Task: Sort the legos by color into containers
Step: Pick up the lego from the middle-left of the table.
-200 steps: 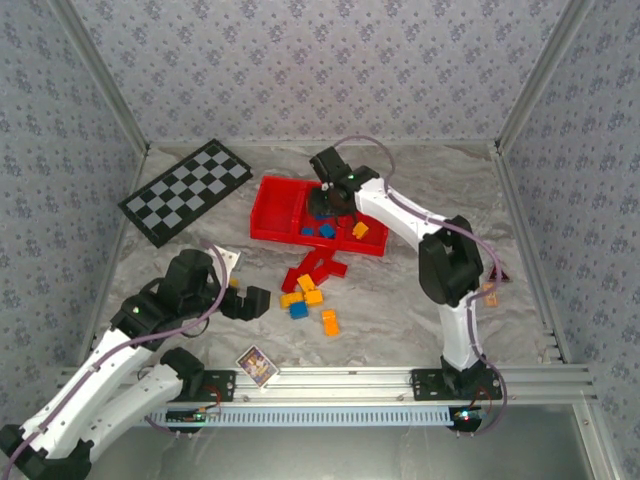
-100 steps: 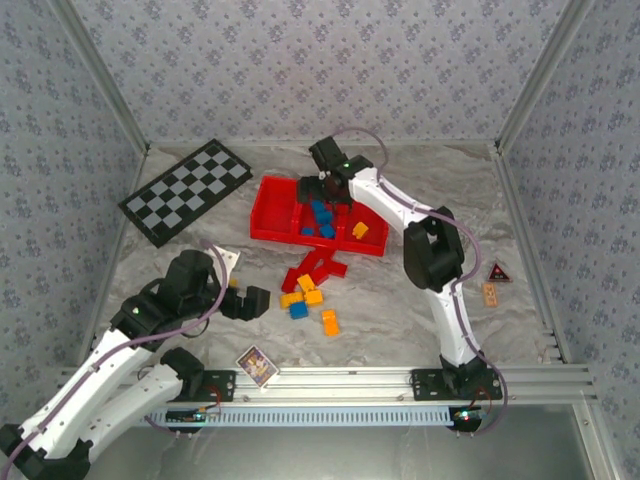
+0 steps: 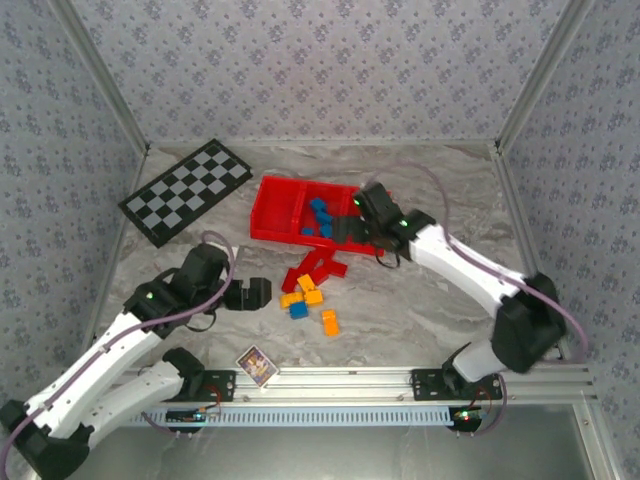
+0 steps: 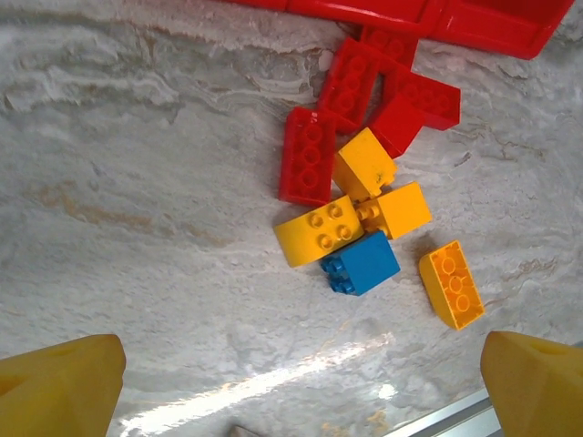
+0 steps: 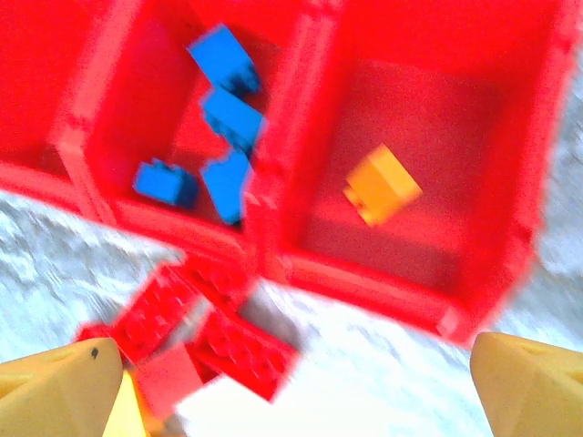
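Papered walls enclose a marbled table bearing a checkered board, red tray and printed card.
Four blue legos lie in the tray's middle compartment, an orange brick in the right; loose bricks pile just beside it. The left gripper, left of the pile, and the right gripper, over the tray's near edge, spread wide, empty.

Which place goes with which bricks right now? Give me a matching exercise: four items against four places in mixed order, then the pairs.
Things
1. cluster of blue bricks
2. single orange brick
3. red bricks
4. lone blue brick

Places
A. on the table, among the yellow bricks, away from the tray
B. the tray's right compartment as the top view shows it
C. the tray's middle compartment
D. on the table, next to the tray's near wall

Pairs: 1-C, 2-B, 3-D, 4-A
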### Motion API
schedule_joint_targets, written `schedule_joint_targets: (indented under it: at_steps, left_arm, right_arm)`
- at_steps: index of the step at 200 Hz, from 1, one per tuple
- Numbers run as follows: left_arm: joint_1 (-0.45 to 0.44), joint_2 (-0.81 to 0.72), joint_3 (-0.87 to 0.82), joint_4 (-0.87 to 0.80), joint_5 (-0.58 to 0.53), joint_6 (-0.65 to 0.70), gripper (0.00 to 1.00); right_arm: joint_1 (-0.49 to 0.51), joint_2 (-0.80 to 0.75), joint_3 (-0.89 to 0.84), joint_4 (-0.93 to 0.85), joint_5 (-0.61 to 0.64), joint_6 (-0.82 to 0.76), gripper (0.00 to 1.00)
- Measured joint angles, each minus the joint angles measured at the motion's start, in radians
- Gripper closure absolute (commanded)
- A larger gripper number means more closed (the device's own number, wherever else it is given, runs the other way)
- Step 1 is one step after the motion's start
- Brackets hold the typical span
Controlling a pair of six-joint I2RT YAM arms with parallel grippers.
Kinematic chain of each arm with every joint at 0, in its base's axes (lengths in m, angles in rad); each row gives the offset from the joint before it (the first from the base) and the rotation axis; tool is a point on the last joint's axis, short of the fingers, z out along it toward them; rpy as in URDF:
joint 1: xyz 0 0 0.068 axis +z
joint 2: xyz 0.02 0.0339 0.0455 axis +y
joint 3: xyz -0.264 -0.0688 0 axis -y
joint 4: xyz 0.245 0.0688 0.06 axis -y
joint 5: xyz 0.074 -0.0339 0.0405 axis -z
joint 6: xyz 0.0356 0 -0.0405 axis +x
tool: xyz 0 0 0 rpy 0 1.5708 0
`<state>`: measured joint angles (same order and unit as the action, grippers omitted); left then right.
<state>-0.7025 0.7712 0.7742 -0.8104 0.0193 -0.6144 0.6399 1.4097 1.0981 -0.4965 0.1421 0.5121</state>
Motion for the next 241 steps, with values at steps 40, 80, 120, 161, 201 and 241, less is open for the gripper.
schedule_joint_targets:
  at_steps: [40,80,120,161,201,241]
  left_arm:
    - [-0.241,0.125,-0.016,0.043,-0.129,-0.224,0.00]
    - [-0.434,0.380,0.029,0.067,-0.223,-0.411,0.01]
    - [-0.465,0.629,0.162,0.127,-0.233,-0.491,0.07]
    - [-0.496,0.887,0.374,0.118,-0.218,-0.496,0.08]
    - [-0.541,1.016,0.428,0.114,-0.214,-0.579,0.13]
    - [-0.562,1.075,0.428,0.112,-0.229,-0.668,0.19]
  right_arm:
    - [-0.011,-0.248,-0.256,-0.044,0.003,0.043,0.00]
    - [-0.099,-0.589,-0.401,-0.138,0.011,0.053,0.00]
    - [-0.234,-0.821,-0.474,-0.190,0.007,0.043,0.00]
    - [-0.286,-0.914,-0.507,-0.196,-0.034,0.027,0.00]
    - [-0.294,-0.912,-0.511,-0.196,-0.080,0.018,0.00]
    - [-0.294,-0.912,-0.511,-0.195,-0.110,0.015,0.00]
